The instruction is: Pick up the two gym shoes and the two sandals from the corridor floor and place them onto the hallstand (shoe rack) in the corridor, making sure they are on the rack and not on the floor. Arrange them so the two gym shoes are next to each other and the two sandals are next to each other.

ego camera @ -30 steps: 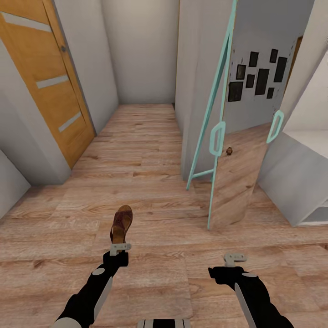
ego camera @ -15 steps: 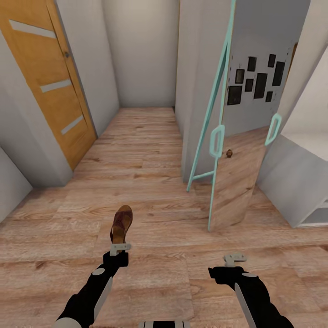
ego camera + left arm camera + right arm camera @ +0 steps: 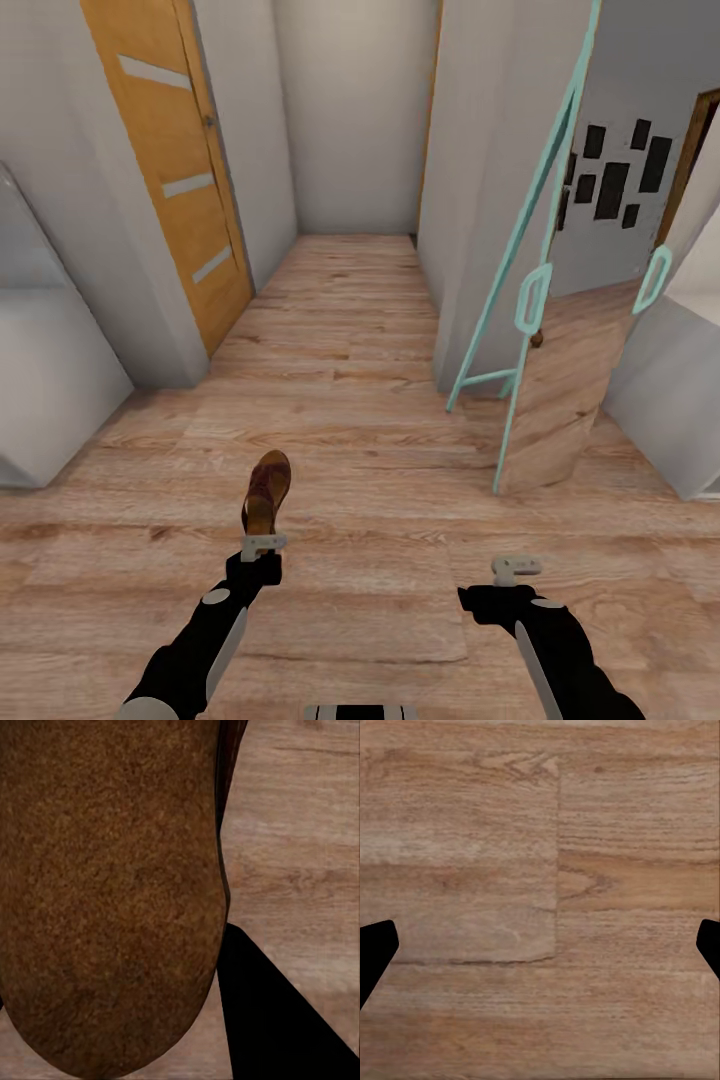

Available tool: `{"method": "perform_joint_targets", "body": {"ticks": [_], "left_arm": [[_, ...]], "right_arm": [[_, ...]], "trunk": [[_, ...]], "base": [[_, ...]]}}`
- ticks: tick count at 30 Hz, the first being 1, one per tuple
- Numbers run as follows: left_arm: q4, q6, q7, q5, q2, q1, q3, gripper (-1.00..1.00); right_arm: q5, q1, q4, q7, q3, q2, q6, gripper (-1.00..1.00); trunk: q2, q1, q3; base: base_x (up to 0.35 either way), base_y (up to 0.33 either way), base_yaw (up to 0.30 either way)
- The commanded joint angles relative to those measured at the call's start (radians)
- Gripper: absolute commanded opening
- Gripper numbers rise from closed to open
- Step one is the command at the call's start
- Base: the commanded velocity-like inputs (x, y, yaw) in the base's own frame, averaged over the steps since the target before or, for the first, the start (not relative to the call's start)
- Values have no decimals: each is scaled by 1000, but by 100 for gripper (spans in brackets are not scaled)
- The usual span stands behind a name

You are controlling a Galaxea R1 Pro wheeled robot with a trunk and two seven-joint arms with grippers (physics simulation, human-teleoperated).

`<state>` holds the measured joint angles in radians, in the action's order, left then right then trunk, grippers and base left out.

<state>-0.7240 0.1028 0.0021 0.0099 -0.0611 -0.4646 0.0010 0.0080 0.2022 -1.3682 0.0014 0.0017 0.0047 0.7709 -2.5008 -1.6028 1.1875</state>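
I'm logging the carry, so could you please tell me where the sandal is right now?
In the head view the sandal is held in the left gripper, out in front of the robot above the floor, left of the mint-framed mirror.

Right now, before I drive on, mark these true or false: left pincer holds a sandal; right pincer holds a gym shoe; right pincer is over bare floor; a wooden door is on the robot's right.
1. The left pincer holds a sandal: true.
2. The right pincer holds a gym shoe: false, it is open and holds nothing.
3. The right pincer is over bare floor: true.
4. A wooden door is on the robot's right: false, it is on the left.
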Motion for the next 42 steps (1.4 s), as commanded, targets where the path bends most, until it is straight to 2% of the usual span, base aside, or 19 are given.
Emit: {"method": "perform_joint_targets", "body": {"ticks": [1, 42], "left_arm": [[-2, 6, 0, -2, 0, 0, 0, -100], [-2, 6, 1, -2, 0, 0, -1, -100]], "right_arm": [[1, 0, -2, -1, 0, 1, 5, 100], [1, 0, -2, 0, 0, 0, 5, 100]], "trunk": [[0, 1, 0], [0, 1, -36]], "base": [[-192, 203, 285], [-15, 13, 267]]}}
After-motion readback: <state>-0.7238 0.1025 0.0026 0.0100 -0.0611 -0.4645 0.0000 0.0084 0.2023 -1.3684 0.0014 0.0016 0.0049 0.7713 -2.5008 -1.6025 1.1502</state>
